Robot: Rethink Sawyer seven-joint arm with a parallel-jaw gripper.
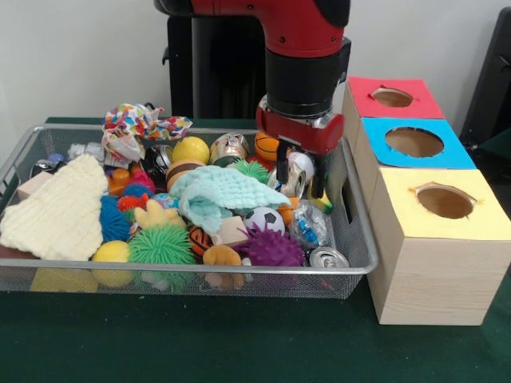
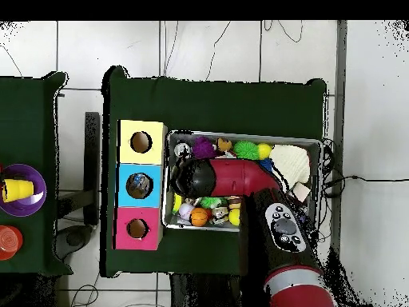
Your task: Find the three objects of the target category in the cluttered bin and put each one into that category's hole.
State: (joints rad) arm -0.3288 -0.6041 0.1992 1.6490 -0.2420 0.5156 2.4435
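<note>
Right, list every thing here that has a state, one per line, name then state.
gripper: lowered into the bin's right side, open around a silvery object
wire bin: crowded with toys and cloths
pink box hole: open, nothing seen inside
blue box hole: something already inside
yellow box hole: open, nothing seen inside
mint cloth: crumpled, lying over toys

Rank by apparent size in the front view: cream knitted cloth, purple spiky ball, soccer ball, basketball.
1. Cream knitted cloth
2. Purple spiky ball
3. Soccer ball
4. Basketball, partly hidden, so its place is unsure.
</note>
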